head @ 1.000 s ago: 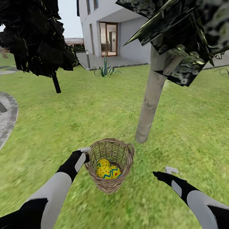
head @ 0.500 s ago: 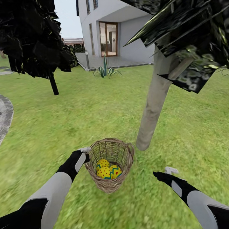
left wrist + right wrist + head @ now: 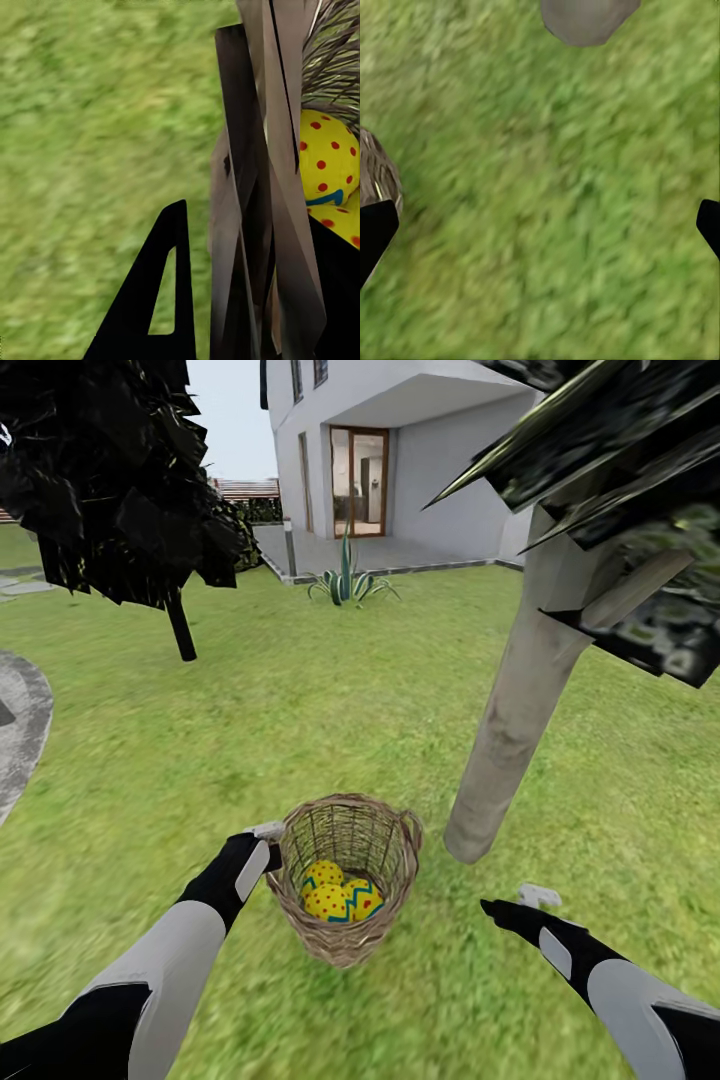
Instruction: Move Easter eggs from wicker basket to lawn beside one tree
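Note:
The brown wicker basket (image 3: 345, 945) hangs just above the lawn (image 3: 300, 710), with my left gripper (image 3: 268, 838) shut on its near-left rim. Three yellow Easter eggs (image 3: 338, 898) with red dots lie in its bottom. The left wrist view shows the basket wall (image 3: 255, 187) between my left gripper's (image 3: 247, 300) fingers and an egg (image 3: 326, 161) behind it. The tree (image 3: 510, 730) with the thick pale trunk stands just right of the basket. My right gripper (image 3: 515, 902) is open and empty over the grass in front of the trunk; in its wrist view the right gripper (image 3: 542, 225) faces the trunk base (image 3: 585, 19) and the basket edge (image 3: 375, 176).
Dark angular foliage (image 3: 620, 460) overhangs the upper right. A black-leaved tree with a thin dark trunk (image 3: 180, 625) stands back left. A grey paved patio (image 3: 20, 730) lies at the left edge. A spiky plant (image 3: 345, 580) and the white house (image 3: 440, 460) are far ahead.
The whole view has shifted: the camera moved with the basket, which kept its place between my arms. The pale trunk now looks nearer and further right.

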